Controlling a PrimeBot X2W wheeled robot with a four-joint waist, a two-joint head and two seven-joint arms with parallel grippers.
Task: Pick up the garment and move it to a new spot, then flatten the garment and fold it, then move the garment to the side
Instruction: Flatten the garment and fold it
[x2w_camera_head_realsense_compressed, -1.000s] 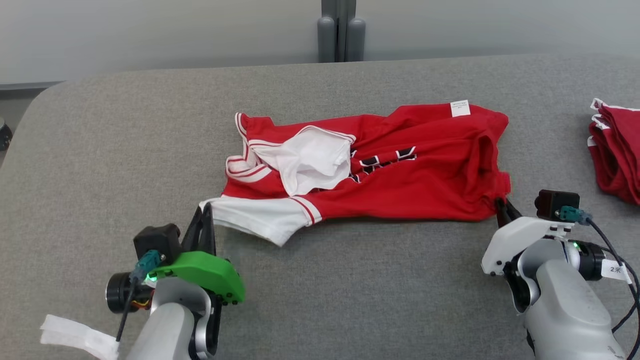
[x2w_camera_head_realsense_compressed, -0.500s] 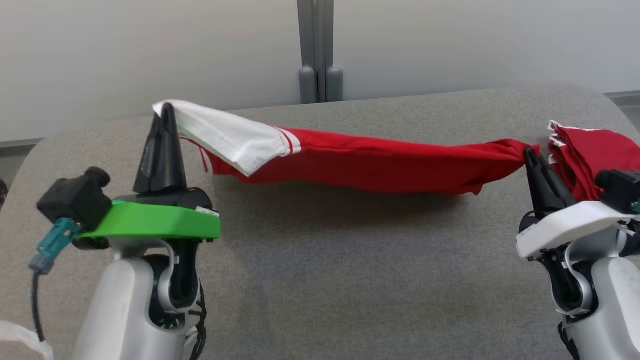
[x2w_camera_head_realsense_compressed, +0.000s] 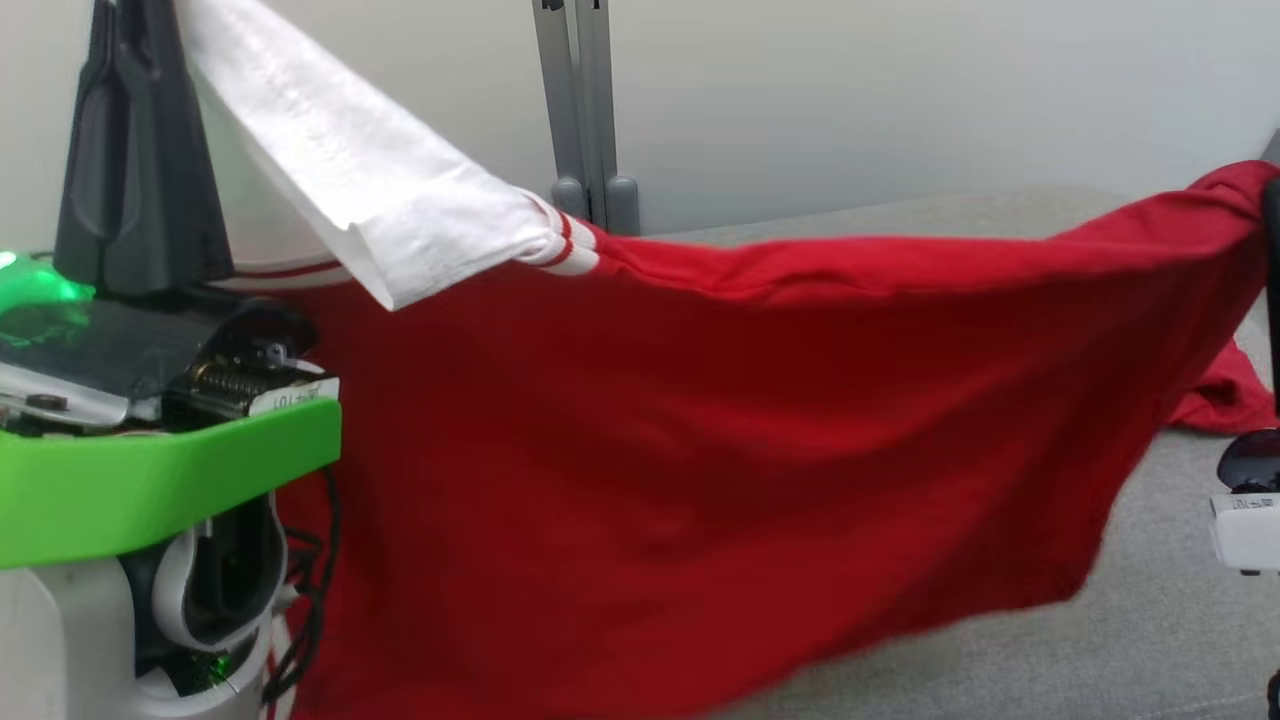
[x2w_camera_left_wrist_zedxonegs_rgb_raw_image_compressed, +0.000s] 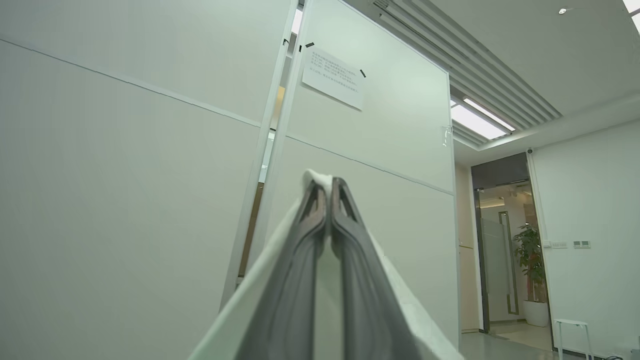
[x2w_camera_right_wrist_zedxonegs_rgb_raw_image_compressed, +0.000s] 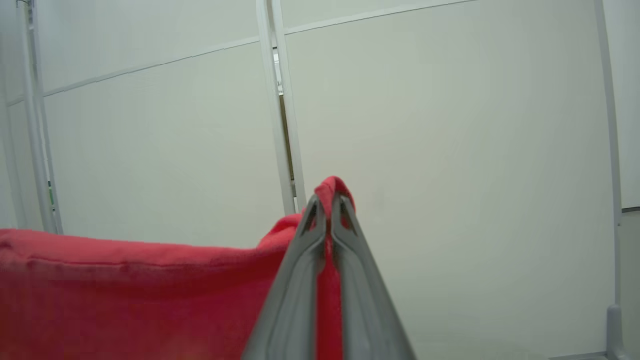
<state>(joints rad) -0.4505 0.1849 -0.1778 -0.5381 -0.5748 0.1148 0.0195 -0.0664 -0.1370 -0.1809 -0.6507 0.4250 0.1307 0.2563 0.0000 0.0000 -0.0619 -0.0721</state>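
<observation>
The garment (x2w_camera_head_realsense_compressed: 700, 450), a red shirt with a white sleeve (x2w_camera_head_realsense_compressed: 380, 190), hangs spread in the air above the grey table (x2w_camera_head_realsense_compressed: 1150, 620), stretched between both grippers. My left gripper (x2w_camera_head_realsense_compressed: 135, 15) is raised at the upper left, shut on the white sleeve's edge; the left wrist view shows its fingers (x2w_camera_left_wrist_zedxonegs_rgb_raw_image_compressed: 322, 185) pinching white fabric (x2w_camera_left_wrist_zedxonegs_rgb_raw_image_compressed: 415, 320). At the right edge my right gripper (x2w_camera_head_realsense_compressed: 1272, 200) holds the garment's red corner. In the right wrist view that gripper (x2w_camera_right_wrist_zedxonegs_rgb_raw_image_compressed: 327, 200) is shut on red cloth (x2w_camera_right_wrist_zedxonegs_rgb_raw_image_compressed: 125, 290). The garment's lower edge hangs close to the table; whether it touches is unclear.
More red cloth (x2w_camera_head_realsense_compressed: 1220, 395) lies on the table at the right, behind the hanging garment. A grey post (x2w_camera_head_realsense_compressed: 585, 110) and pale partition walls stand beyond the table's far edge. Bare table surface shows at the lower right.
Both grippers have risen, lifting the garment off the table until it hangs spread between them. The head camera has tilted, shifting the whole view.
</observation>
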